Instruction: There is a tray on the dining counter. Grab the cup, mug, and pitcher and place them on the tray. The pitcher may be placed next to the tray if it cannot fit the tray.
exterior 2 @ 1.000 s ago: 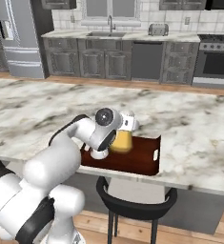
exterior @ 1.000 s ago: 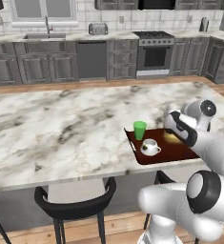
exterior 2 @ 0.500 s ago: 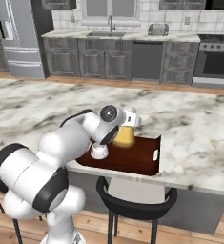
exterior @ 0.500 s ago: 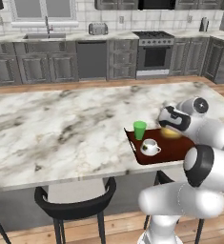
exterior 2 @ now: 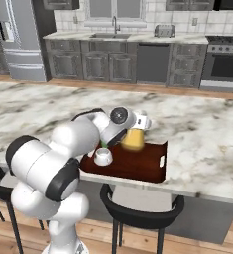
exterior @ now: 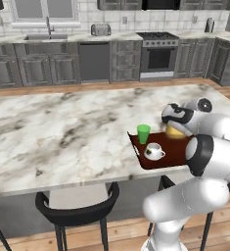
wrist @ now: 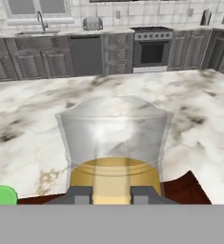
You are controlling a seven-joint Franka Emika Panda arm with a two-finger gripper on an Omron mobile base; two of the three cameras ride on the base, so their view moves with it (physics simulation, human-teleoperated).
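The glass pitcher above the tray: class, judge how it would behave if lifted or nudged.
The pitcher looks like rigid glass, so probably fragile and slippery. Its wide amber base suggests it resists tipping. The gripper grasps it low, likely steadying it.

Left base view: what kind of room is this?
A rendered home kitchen, apparently: a sink under a window, a stove among grey cabinets, and a marble dining counter with stools in front.

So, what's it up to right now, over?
Claw shut on pitcher, over tray. Cup and mug already on tray. Nothing in the way.
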